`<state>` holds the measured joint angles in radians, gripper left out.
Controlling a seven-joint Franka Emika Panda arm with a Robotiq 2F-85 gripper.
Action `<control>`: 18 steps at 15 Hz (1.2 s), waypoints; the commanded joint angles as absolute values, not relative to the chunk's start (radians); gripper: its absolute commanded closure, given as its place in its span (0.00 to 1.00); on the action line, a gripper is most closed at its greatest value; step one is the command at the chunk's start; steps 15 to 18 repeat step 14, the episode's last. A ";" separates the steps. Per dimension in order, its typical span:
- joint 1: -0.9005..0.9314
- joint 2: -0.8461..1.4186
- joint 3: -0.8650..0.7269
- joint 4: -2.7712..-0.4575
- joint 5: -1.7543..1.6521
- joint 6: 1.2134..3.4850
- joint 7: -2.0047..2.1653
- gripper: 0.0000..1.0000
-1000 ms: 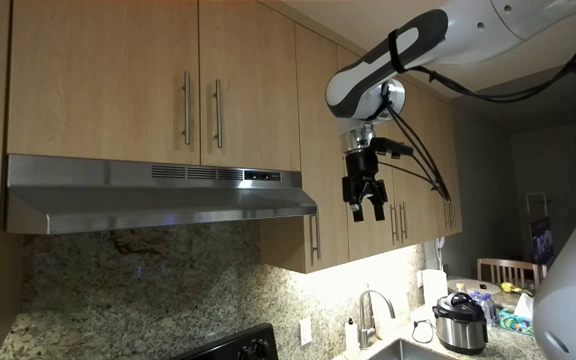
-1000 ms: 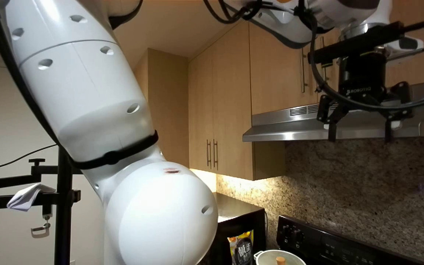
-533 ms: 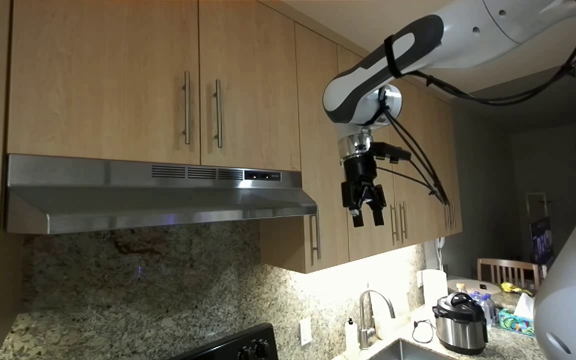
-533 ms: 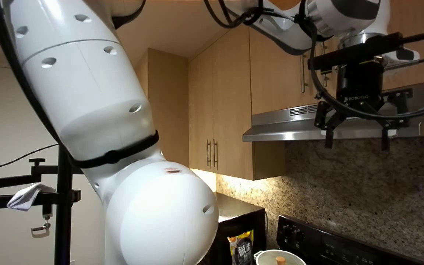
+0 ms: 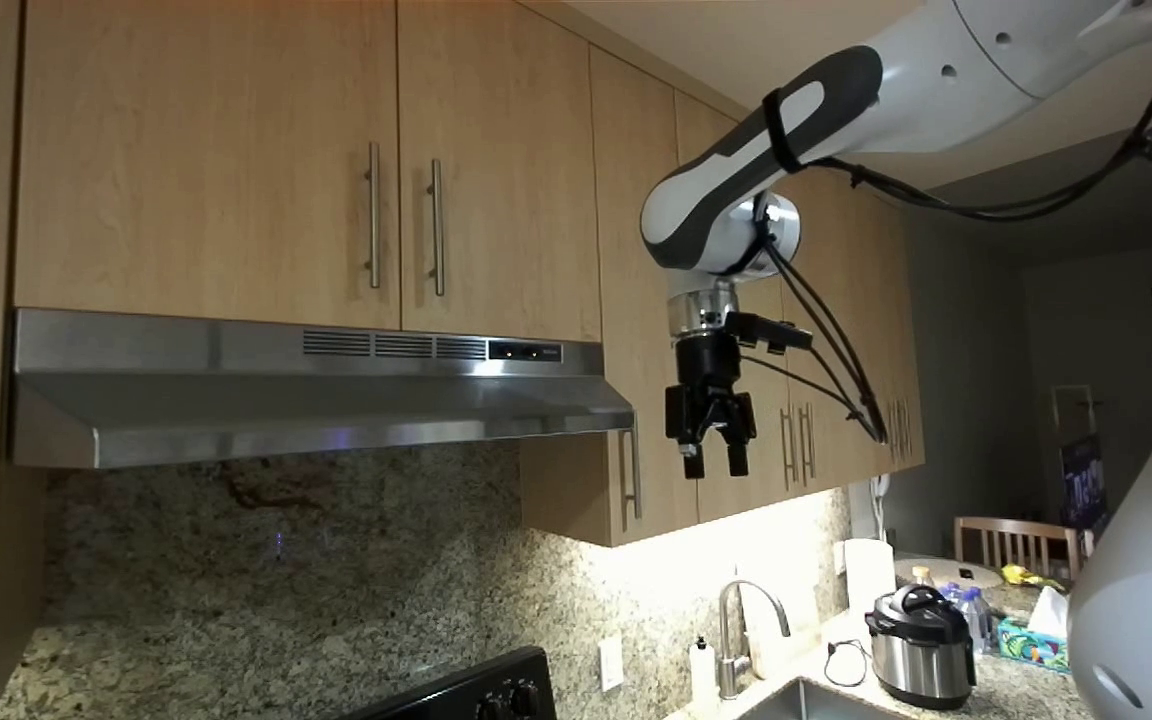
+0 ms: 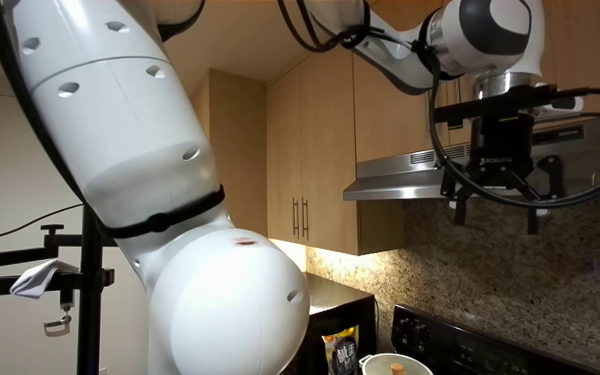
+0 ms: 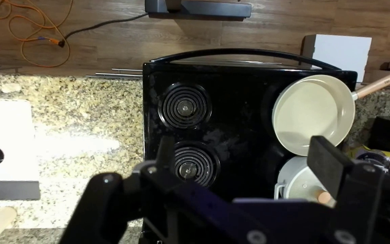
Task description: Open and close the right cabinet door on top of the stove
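Robot arm point(image 5: 896, 100) slightly lower than before, jaws apart above stove point(image 7: 242, 98), right cabinet door point(image 5: 508, 180) closed

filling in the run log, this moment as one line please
right cabinet door: shut | handle: not held | fingers: open, pointing down, holding nothing | stove: pan and lidded pot on it

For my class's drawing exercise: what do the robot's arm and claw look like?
The arm is glossy white with dark grey patches, rounded joints and a silvery collar above the claw. Black straps circle it; black cables hang alongside. The claw is black, with two jointed fingers and "ROBOTIQ" in pale lettering.
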<state>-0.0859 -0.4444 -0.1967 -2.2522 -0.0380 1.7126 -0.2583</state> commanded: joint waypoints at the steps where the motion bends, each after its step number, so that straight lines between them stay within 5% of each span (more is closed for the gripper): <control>1: -0.078 -0.479 -0.167 -2.323 -0.006 1.793 -0.234 0.00; 18: -0.077 -0.444 -0.150 -2.328 0.008 1.833 -0.212 0.00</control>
